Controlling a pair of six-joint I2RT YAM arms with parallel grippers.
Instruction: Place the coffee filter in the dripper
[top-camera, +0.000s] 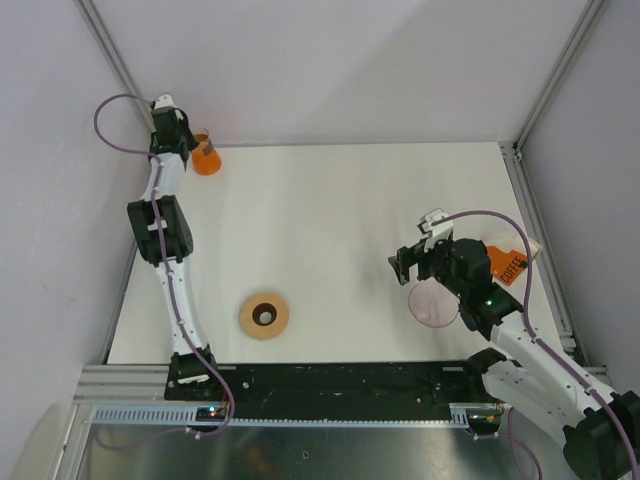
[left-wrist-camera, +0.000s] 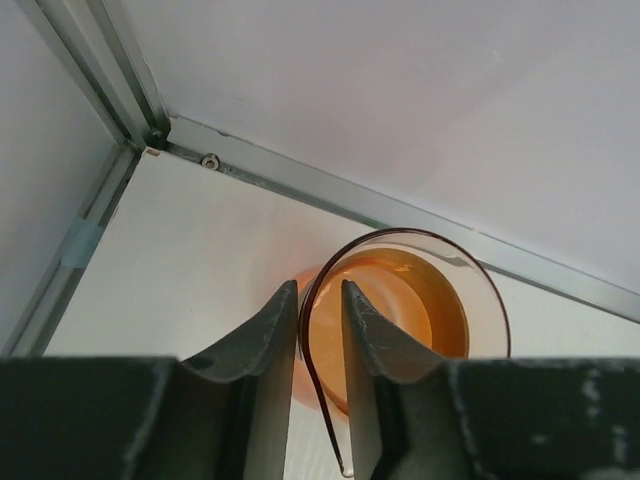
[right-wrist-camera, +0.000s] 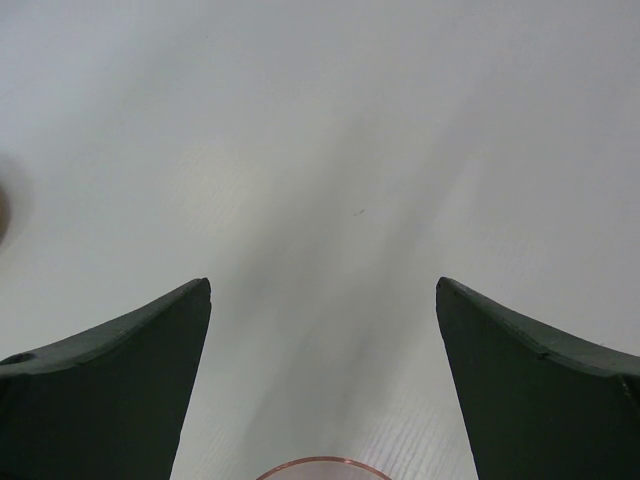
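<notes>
- Right tool (top-camera: 403, 268) (right-wrist-camera: 322, 287): jaws wide open, holding nothing, over bare bench (top-camera: 330, 215).
- Dripper (top-camera: 433, 305) sits on the bench just on the near side of the right tool. In the wrist view only its pink rim (right-wrist-camera: 322, 466) shows, at the bottom edge between the fingers.
- Left tool (top-camera: 192, 143) (left-wrist-camera: 320, 290): at the far-left corner, narrow gap, fingers straddling the rim of the orange cup (top-camera: 207, 158) (left-wrist-camera: 405, 305). Can't tell if it's clamped.
- Orange COFFEE packet (top-camera: 510, 268) right of the dripper.
- Coffee filter: can't make it out.
</notes>
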